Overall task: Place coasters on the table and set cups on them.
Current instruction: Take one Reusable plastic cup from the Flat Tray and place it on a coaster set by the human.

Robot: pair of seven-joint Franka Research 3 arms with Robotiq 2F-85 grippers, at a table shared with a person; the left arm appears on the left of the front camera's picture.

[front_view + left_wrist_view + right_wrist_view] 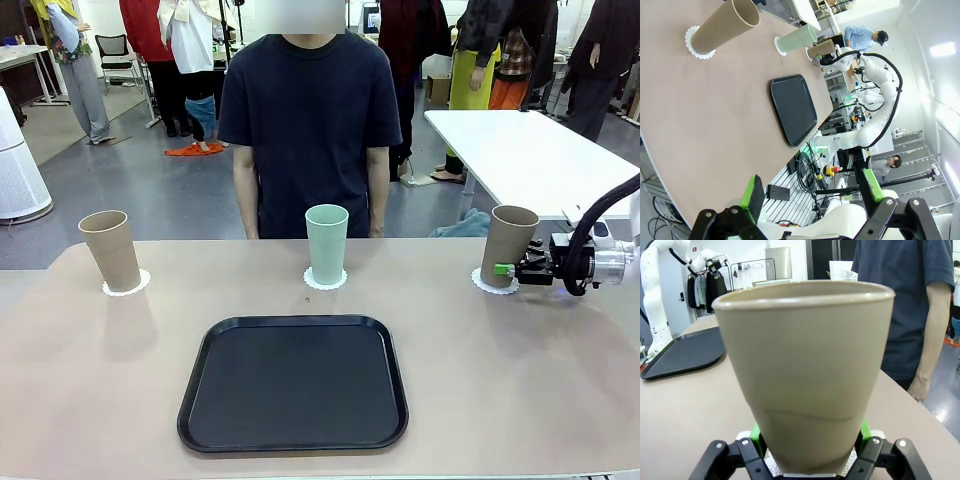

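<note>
My right end effector [506, 270] grips the tan cup [509, 245] on its coaster [489, 285]; left end effector [812, 192] wide, holding nothing.

Beige table [80, 380]: black tray [293, 383] near-centre. Three coasters [126, 284] along the far edge, cups [111, 250] on each.

A grey floor [180, 190] is being seen beyond the near table, light glaring off it; a white table [520, 150] is standing at the right; an office chair [118, 52] is standing far left beside another pale table [20, 55]; an orange cloth [195, 149] is lying on the floor; a clothes rack [747, 272] is being shown against a white wall [740, 252]; several people are standing behind.
</note>
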